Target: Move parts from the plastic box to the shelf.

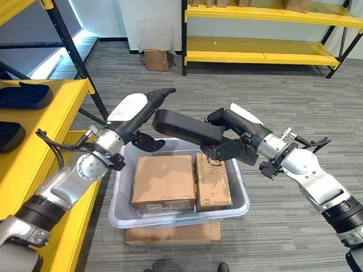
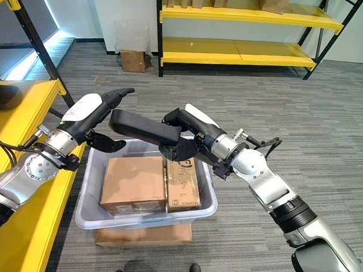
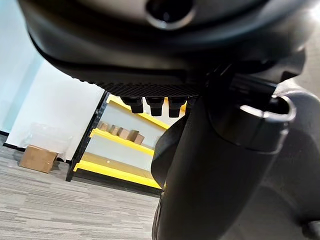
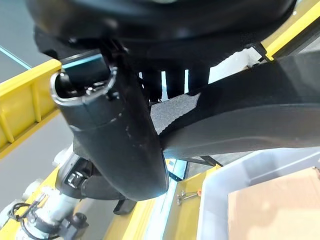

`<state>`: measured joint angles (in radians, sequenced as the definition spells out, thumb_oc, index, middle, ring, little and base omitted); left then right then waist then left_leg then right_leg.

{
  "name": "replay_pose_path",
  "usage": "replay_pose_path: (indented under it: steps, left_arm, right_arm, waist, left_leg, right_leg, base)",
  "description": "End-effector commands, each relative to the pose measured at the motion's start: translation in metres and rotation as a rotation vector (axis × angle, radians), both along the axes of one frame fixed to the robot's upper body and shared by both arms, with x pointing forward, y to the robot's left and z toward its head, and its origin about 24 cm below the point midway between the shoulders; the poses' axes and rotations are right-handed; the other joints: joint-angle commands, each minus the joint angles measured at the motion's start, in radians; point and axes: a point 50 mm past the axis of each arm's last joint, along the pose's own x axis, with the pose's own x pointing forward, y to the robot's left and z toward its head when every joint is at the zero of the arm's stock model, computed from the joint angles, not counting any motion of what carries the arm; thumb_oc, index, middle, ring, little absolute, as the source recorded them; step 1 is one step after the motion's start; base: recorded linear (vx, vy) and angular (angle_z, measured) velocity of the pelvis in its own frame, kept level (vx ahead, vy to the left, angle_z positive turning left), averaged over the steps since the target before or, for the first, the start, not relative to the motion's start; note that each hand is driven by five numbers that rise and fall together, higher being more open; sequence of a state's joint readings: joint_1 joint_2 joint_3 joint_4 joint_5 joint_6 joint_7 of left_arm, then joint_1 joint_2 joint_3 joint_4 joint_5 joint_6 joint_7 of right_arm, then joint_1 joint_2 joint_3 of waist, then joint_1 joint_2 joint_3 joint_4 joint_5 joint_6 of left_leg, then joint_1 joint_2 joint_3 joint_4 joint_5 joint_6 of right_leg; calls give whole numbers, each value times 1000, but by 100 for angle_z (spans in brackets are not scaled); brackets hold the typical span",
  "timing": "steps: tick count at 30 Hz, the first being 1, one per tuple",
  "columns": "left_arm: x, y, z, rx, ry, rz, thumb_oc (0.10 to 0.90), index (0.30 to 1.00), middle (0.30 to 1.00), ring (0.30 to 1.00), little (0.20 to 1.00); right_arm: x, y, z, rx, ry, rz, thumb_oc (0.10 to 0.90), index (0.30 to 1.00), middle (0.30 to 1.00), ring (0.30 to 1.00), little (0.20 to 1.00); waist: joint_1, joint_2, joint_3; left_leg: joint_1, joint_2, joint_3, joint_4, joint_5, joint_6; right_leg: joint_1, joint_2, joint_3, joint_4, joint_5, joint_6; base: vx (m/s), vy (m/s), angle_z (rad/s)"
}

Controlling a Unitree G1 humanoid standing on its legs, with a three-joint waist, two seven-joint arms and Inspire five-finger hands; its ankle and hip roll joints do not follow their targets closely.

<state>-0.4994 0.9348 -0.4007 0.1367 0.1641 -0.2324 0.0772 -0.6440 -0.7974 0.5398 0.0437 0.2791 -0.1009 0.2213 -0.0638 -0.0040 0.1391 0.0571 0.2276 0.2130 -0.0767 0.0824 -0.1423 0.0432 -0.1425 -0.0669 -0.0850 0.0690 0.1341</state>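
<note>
Black part (image 1: pixel 188 126) clasped by right hand (image 1: pixel 232 141); left hand (image 1: pixel 140 119) spread, fingers straight.

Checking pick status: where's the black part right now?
In the left eye view the black part is held in the air over the plastic box, right hand gripping its right end, left hand at its left end.

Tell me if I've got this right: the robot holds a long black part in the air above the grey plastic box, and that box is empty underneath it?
Not quite. The long black part is held above the grey plastic box between the left hand and right hand, but the box is not empty: the left eye view shows two cardboard boxes lying inside it.
</note>
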Motion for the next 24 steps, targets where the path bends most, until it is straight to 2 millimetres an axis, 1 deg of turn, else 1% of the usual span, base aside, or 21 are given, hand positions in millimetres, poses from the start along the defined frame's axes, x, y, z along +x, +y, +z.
replay_pose_path:
  steps: [1,8,9,19,20,21,22,24]
  left_arm:
    - [10,-2,44,16,-158,-41,900,1000,1000,1000,1000]
    - [13,-4,34,-14,-120,-35,900,1000,1000,1000,1000]
    - [15,-4,28,-37,-97,-28,900,1000,1000,1000,1000]
    - [22,-12,10,-110,-23,-27,900,1000,1000,1000,1000]
    - [22,-14,6,-138,-8,-30,822,890,890,890,890]
    - [22,-14,6,-138,-7,-30,624,613,613,613,613]
    - [23,-18,2,-167,10,-39,400,300,300,300,300]
    - [23,-22,-1,-183,24,-52,400,300,300,300,300]
  right_arm:
    - [-11,28,57,165,-219,174,400,300,300,300,300]
    - [-12,31,57,177,-219,184,400,300,300,300,300]
    - [-12,31,57,182,-215,186,400,300,300,300,300]
    - [-13,32,58,205,-214,187,400,300,300,300,300]
    - [-13,33,57,211,-213,189,400,300,300,300,300]
    - [-13,33,57,211,-213,189,400,300,300,300,300]
    - [-12,34,56,216,-210,188,400,300,300,300,300]
    - [-13,35,56,221,-208,191,400,300,300,300,300]
  waist:
    - [-17,-34,-152]
    - [-21,-37,-150]
    - [-22,-39,-149]
    - [-27,-50,-146]
    - [-28,-51,-144]
    - [-28,-51,-144]
    - [-29,-52,-144]
    - [-30,-53,-145]
  left_leg:
    - [-31,80,-37,-11,38,-30]
    - [-33,78,-35,-11,37,-29]
    - [-34,76,-35,-11,38,-28]
    - [-43,77,-34,-11,37,-27]
    - [-43,77,-34,-11,37,-27]
    - [-43,77,-34,-11,37,-27]
    - [-44,77,-34,-11,38,-26]
    - [-44,77,-32,-11,37,-26]
  right_leg:
    - [75,-52,-19,8,-109,53]
    - [72,-52,-17,7,-108,53]
    - [72,-52,-18,6,-107,53]
    - [63,-51,-15,4,-103,52]
    - [63,-50,-14,4,-102,52]
    - [63,-50,-14,4,-102,52]
    - [63,-50,-14,4,-102,52]
    - [64,-50,-14,3,-102,52]
  base:
    - [0,0,0]
    - [0,0,0]
    - [0,0,0]
    - [0,0,0]
    - [0,0,0]
    - [0,0,0]
    - [0,0,0]
    - [0,0,0]
